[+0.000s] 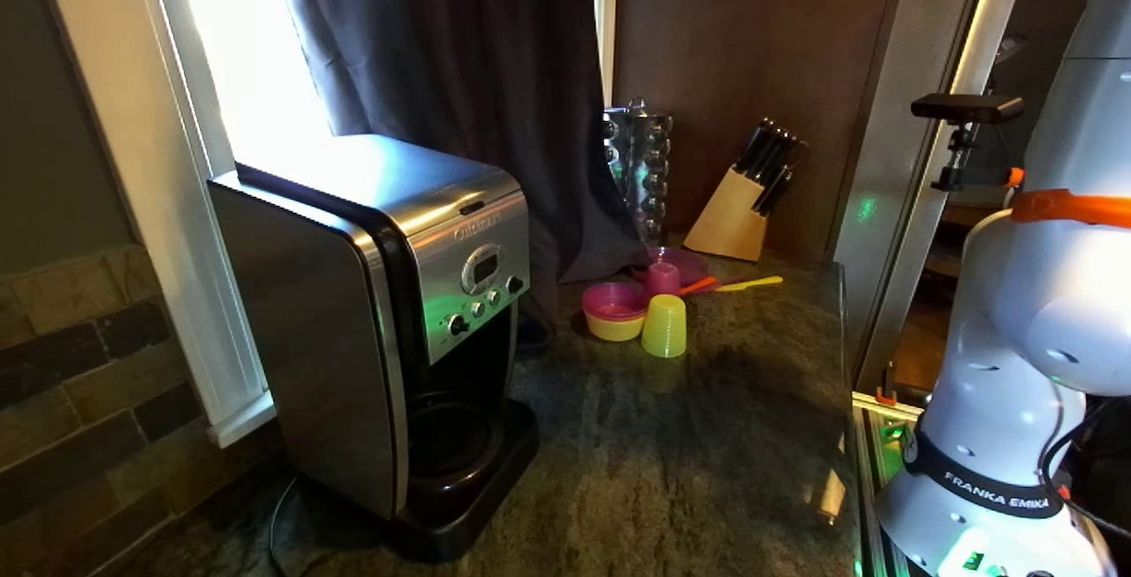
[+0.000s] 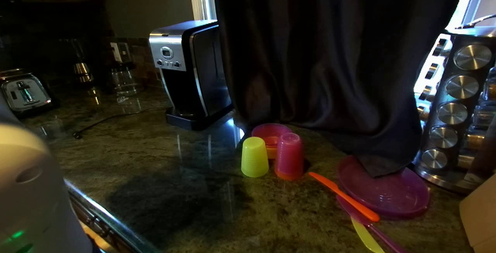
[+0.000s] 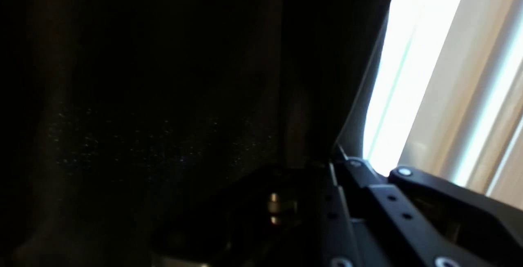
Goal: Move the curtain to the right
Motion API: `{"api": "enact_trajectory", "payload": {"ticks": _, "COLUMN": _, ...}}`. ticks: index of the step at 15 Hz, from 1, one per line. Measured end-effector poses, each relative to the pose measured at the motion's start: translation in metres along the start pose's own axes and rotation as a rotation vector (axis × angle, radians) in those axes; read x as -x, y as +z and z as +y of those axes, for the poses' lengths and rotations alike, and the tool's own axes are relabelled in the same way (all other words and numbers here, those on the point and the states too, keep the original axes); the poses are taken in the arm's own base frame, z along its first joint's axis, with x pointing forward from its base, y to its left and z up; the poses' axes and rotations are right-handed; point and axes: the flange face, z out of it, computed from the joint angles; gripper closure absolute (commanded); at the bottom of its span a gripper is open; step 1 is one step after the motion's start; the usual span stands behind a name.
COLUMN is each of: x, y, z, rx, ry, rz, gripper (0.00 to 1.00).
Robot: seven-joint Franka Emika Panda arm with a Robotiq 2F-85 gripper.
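Across the window (image 1: 252, 47) hangs the dark curtain (image 1: 468, 73), just beside the coffee maker (image 1: 327, 338), a lower corner lying over the purple plate (image 2: 407, 197) on the table (image 2: 155, 195) in an exterior view; and in the wrist view, there are the fingers (image 3: 361, 171), clamped on the curtain's edge!
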Motion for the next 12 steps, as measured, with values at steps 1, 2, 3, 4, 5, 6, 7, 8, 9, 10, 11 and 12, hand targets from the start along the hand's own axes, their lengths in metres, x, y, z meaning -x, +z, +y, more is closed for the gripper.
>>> {"api": "enact_trajectory", "payload": {"ticks": 1, "x": 0.000, "y": 0.003, "z": 0.008, "rx": 0.013, "ry": 0.028, "rz": -0.005, "gripper": 1.00}}
{"api": "enact_trajectory", "payload": {"ticks": 2, "x": 0.000, "y": 0.006, "z": 0.017, "rx": 0.024, "ry": 0.057, "rz": -0.010, "gripper": 1.00}}
{"api": "enact_trajectory", "payload": {"ticks": 3, "x": 0.000, "y": 0.008, "z": 0.026, "rx": 0.033, "ry": 0.086, "rz": -0.015, "gripper": 1.00}}
{"api": "enact_trajectory", "payload": {"ticks": 4, "x": 0.000, "y": 0.009, "z": 0.036, "rx": 0.040, "ry": 0.118, "rz": -0.023, "gripper": 1.00}}
{"api": "enact_trajectory", "payload": {"ticks": 5, "x": -0.001, "y": 0.010, "z": 0.047, "rx": 0.046, "ry": 0.151, "rz": -0.030, "gripper": 1.00}}
{"api": "enact_trajectory", "payload": {"ticks": 6, "x": -0.002, "y": 0.010, "z": 0.059, "rx": 0.052, "ry": 0.188, "rz": -0.038, "gripper": 1.00}}
{"api": "enact_trajectory", "payload": {"ticks": 7, "x": -0.005, "y": 0.008, "z": 0.072, "rx": 0.060, "ry": 0.223, "rz": -0.043, "gripper": 1.00}}
{"api": "enact_trajectory", "payload": {"ticks": 8, "x": -0.007, "y": 0.006, "z": 0.087, "rx": 0.069, "ry": 0.258, "rz": -0.047, "gripper": 1.00}}
{"api": "enact_trajectory", "payload": {"ticks": 9, "x": -0.009, "y": 0.003, "z": 0.103, "rx": 0.080, "ry": 0.288, "rz": -0.050, "gripper": 1.00}}
{"api": "enact_trajectory", "payload": {"ticks": 10, "x": -0.012, "y": 0.000, "z": 0.119, "rx": 0.093, "ry": 0.320, "rz": -0.052, "gripper": 1.00}}
{"api": "enact_trajectory", "payload": {"ticks": 11, "x": -0.014, "y": -0.004, "z": 0.135, "rx": 0.109, "ry": 0.348, "rz": -0.050, "gripper": 1.00}}
{"api": "enact_trajectory", "payload": {"ticks": 12, "x": -0.016, "y": -0.008, "z": 0.152, "rx": 0.127, "ry": 0.376, "rz": -0.048, "gripper": 1.00}}
